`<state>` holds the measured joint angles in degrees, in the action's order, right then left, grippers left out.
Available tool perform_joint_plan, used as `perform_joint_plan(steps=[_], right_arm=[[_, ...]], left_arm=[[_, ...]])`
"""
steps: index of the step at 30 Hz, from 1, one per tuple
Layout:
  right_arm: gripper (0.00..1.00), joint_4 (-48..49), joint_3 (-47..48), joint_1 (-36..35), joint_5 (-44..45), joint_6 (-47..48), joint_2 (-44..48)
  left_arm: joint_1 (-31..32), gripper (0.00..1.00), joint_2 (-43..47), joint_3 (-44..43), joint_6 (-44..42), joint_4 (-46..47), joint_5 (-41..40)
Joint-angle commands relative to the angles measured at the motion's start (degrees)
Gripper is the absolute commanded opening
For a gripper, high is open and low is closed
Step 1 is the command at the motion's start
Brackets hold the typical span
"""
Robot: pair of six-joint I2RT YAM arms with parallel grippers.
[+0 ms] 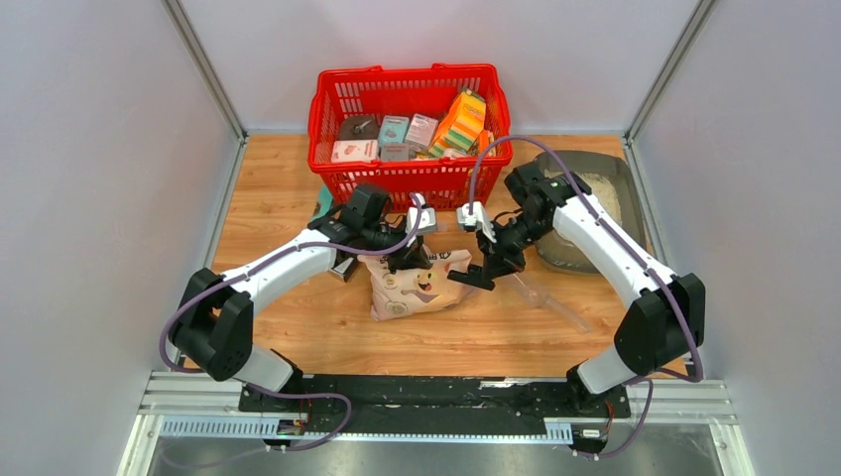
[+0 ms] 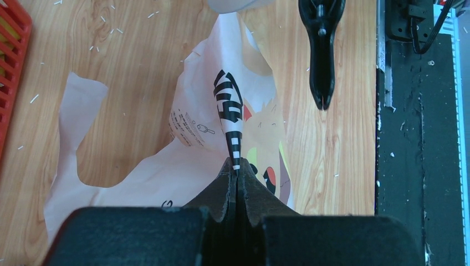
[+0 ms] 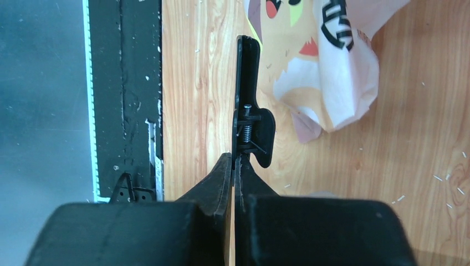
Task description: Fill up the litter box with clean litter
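The grey-brown litter box (image 1: 567, 256) lies at the back right, partly hidden by my right arm. Pale litter (image 1: 603, 188) lies in its far part. The pinkish cat-printed bag (image 1: 417, 286) stands in the middle of the table. My left gripper (image 1: 407, 260) is shut on a fold of the bag's top edge (image 2: 235, 149). My right gripper (image 1: 493, 263) is just right of the bag and shut on a black spring clip (image 3: 250, 111). The clip (image 2: 321, 55) hangs apart from the bag (image 3: 327, 72), above bare wood.
A red mesh basket (image 1: 327, 114) full of small boxes stands at the back, close behind both grippers. A clear plastic scoop (image 1: 547, 299) lies on the wood under my right arm. Stray granules (image 2: 102, 19) dot the table. The black base rail (image 3: 124, 83) runs along the near edge.
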<state>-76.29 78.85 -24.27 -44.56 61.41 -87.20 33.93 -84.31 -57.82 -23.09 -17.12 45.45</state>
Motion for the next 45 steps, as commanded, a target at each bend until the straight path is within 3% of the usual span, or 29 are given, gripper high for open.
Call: perform_joint_plan(steps=[1, 11, 18, 22, 27, 32, 39, 45], right_arm=[[0.00, 2.46, 2.80, -2.27, 1.04, -7.52, -1.13], [0.00, 15.10, 2.98, -5.08, 7.72, -17.80, -1.13], [0.00, 18.19, 3.94, -6.57, 9.31, -20.10, -2.01], [0.00, 19.07, 4.38, -7.19, 9.84, -20.89, -2.45], [0.00, 19.60, 4.47, -7.37, 9.93, -21.07, -2.80], [0.00, 19.95, 4.12, -7.37, 10.10, -21.24, -2.54], [0.00, 20.92, 3.77, -7.89, 10.89, -21.94, -2.54], [0.00, 21.36, 4.12, -8.42, 11.16, -22.21, -2.98]], left_arm=[[-0.27, 0.00, -0.50, -2.47, 1.21, -0.01, 2.88], [-0.27, 0.03, -0.85, -2.21, 1.12, -0.28, 4.64], [-0.27, 0.29, -0.68, -2.29, 1.91, 0.69, 6.23], [-0.27, 0.35, -1.20, -2.73, 2.09, 0.78, 8.24], [-0.27, 0.34, -2.69, -3.87, 3.23, 1.48, 9.74], [-0.18, 0.21, -4.19, -5.37, 3.93, 1.39, 10.97], [-0.18, 0.31, -4.98, -5.90, 4.46, 1.48, 12.29], [-0.18, 0.31, -4.98, -5.37, 5.78, 2.80, 12.82]])
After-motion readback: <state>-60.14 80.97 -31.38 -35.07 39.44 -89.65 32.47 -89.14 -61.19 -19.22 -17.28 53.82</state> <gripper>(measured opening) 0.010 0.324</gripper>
